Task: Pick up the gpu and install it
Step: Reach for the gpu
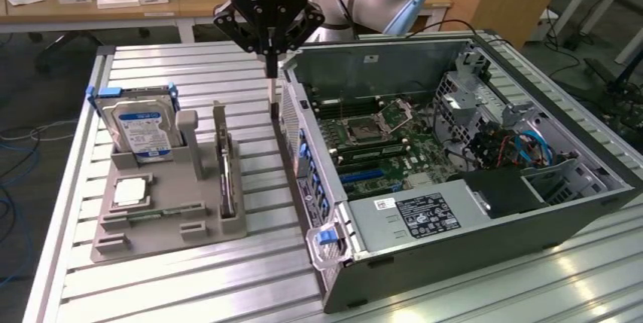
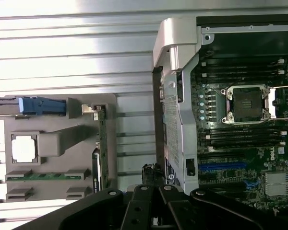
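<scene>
the gripper hangs with its jaws pinched together on nothing, over the 10 o'clock corner of the open computer case. the gpu stands on edge in a slot of the grey holder, at 7 o'clock from the gripper, with the hard drive at its 10 o'clock.

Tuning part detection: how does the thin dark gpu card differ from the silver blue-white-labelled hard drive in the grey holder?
The thin dark gpu card is slim; the silver hard drive is a thick block with a blue-white label and blue rails. The gpu stands nearer the open computer case; the hard drive farther from it. Both stand on edge in the grey holder, neither in the gripper.
</scene>
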